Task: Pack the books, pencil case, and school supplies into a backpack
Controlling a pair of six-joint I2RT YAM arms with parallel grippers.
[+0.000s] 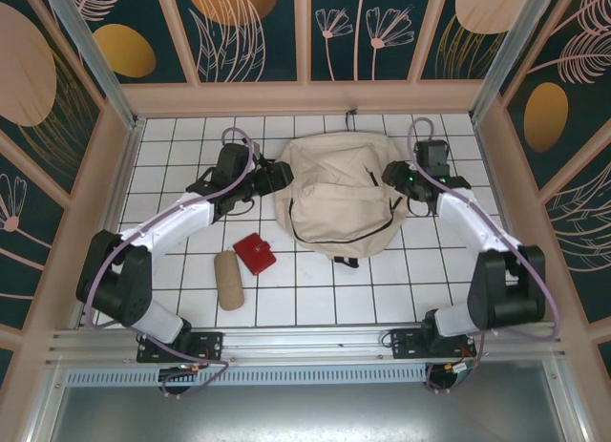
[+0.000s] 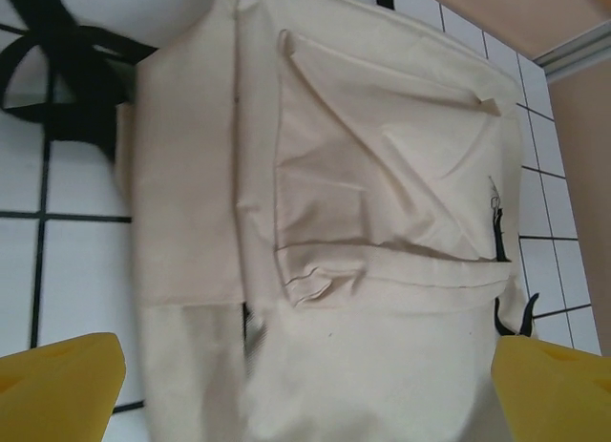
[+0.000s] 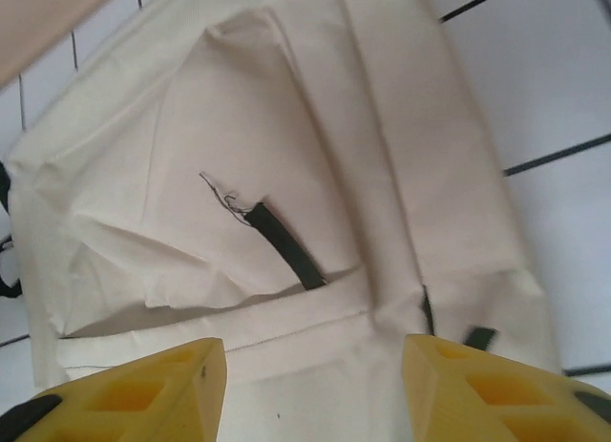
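The beige backpack (image 1: 334,199) lies flat at the back middle of the table, its dark zipper partly undone. My left gripper (image 1: 277,175) hovers at its left edge; in the left wrist view the gripper (image 2: 305,404) stands wide open over the cream backpack (image 2: 363,175). My right gripper (image 1: 393,175) is at the bag's right edge. In the right wrist view that gripper (image 3: 315,385) is open above the backpack (image 3: 267,127), nothing pinched. The red square school supplies (image 1: 254,253) and the tan pencil case (image 1: 228,280) lie near the front left. The books are out of view.
White tiled table (image 1: 325,304) with free room in front of the bag. Wooden walls (image 1: 305,96) close in the back and sides. Black straps (image 2: 57,70) spread from the bag's top on the tiles.
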